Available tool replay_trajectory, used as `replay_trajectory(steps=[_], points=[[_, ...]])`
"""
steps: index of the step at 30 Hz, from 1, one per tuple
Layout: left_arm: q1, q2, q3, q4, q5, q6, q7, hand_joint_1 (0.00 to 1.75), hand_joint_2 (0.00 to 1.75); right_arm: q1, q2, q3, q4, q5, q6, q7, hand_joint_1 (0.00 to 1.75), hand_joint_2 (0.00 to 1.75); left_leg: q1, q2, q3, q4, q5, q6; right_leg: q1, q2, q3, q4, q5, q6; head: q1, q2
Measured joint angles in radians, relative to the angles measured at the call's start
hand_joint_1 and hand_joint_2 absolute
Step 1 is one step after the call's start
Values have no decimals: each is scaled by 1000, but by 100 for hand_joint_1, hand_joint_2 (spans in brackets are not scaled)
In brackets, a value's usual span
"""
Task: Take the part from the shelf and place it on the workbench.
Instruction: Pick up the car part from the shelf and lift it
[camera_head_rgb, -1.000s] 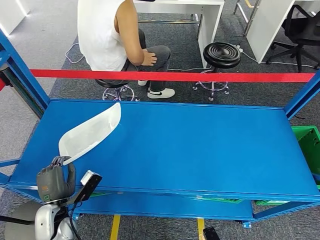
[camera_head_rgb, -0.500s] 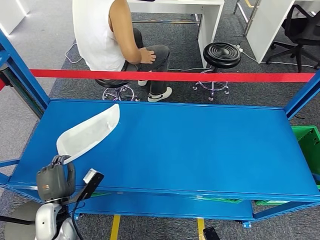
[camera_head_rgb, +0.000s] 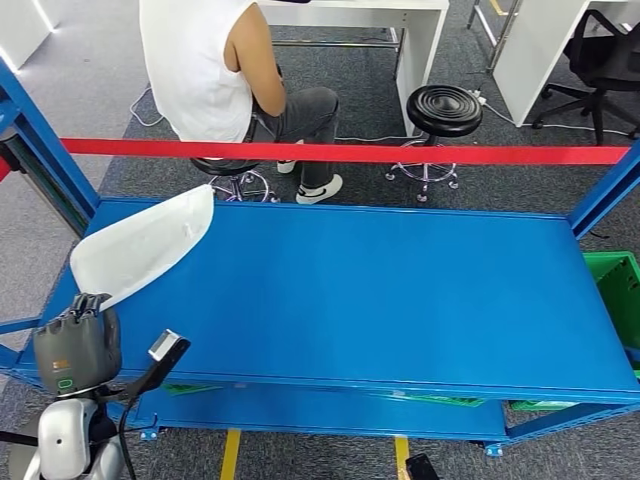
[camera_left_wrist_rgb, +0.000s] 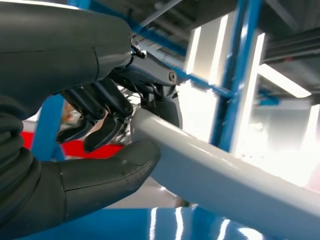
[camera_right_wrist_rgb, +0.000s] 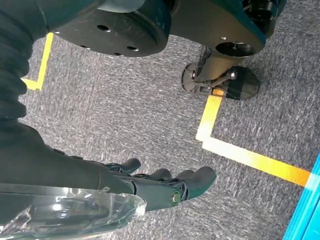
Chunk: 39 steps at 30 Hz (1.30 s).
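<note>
left hand (camera_head_rgb: 75, 345) has the white part (camera_head_rgb: 143, 245) clamped at its near end; thumb under and fingers (camera_left_wrist_rgb: 94, 135) over the edge in the left wrist view. part is a long curved white shell, raised over the left end of the blue shelf (camera_head_rgb: 362, 290), long axis running from the hand up and away to the right, far tip pointing toward the back edge

right hand (camera_right_wrist_rgb: 166, 187) hangs by the robot's side over grey carpet, fingers loosely straight, holding nothing, so the left arm carries this alone

shelf is not the target; no workbench surface I can identify here, so my guess is carry-out comes next, with a turn

in the way: blue upright (camera_head_rgb: 45, 150) at the back-left corner sits close to the part's left side, and the red bar (camera_head_rgb: 347, 153) crosses behind the far tip. long overhang, so swinging left risks clipping the upright. person on a stool (camera_head_rgb: 234, 175) behind the bar, black stool (camera_head_rgb: 444, 110) further right, green crate (camera_head_rgb: 615, 290) off the right end
</note>
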Motion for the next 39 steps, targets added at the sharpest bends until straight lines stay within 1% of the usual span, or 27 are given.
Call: replay_trajectory(steps=[5, 10, 13, 15, 20, 21, 25, 32, 39], points=[[-6, 52, -48, -14, 0, 0, 36, 175, 175, 0, 0, 3, 0, -1, 0, 0, 0, 175, -1, 0, 0, 0, 0, 0, 0, 0, 0, 0, 0, 0, 0, 0], [-24, 97, -118, -12, 0, 0, 145, 175, 175, -1, 0, 7, 0, -8, 0, 0, 0, 175, -1, 0, 0, 0, 0, 0, 0, 0, 0, 0, 0, 0, 0, 0], [-35, 118, -157, -7, 0, -1, 182, 175, 175, -1, 0, 9, 0, -9, 1, 0, 0, 175, 0, 0, 0, 0, 0, 0, 0, 0, 0, 0, 0, 0, 0, 0], [-40, 127, -172, -3, 0, -1, 195, 175, 175, -1, 0, 10, 0, -9, 0, 0, 0, 175, 0, 0, 0, 0, 0, 0, 0, 0, -1, 0, 0, 0, 0, 0], [-44, 133, -184, -1, 0, -1, 204, 175, 175, -1, 0, 11, 0, -10, 0, 0, 0, 175, 0, 0, 0, 0, 0, 0, 0, 0, 0, 0, 0, 0, 0, 0], [-48, 138, -193, 1, 0, -1, 212, 175, 175, -1, 0, 11, 0, -10, 0, 0, 0, 175, 0, 0, 0, 0, 0, 0, 0, 0, 0, 0, 0, 0, 0, 0], [-72, 185, -264, 13, 0, -1, 266, 175, 175, 0, 0, 13, 0, -12, 0, 0, 0, 175, 0, 0, 0, 0, 0, 0, 0, 0, -1, 0, 0, 0, 0, 0], [-90, 213, -311, 21, 0, -1, 309, 175, 175, 0, 0, 16, 0, -14, 2, -1, 0, 175, 0, 0, 0, 0, 0, 0, 0, 0, -1, 0, 0, 0, 0, 0], [-106, 232, -361, 26, 0, -1, 350, 175, 175, 1, 0, 16, 0, -18, 6, -6, 0, 175, -1, 0, 0, 0, 0, 0, 0, 0, -1, 0, 0, 0, 0, 0]])
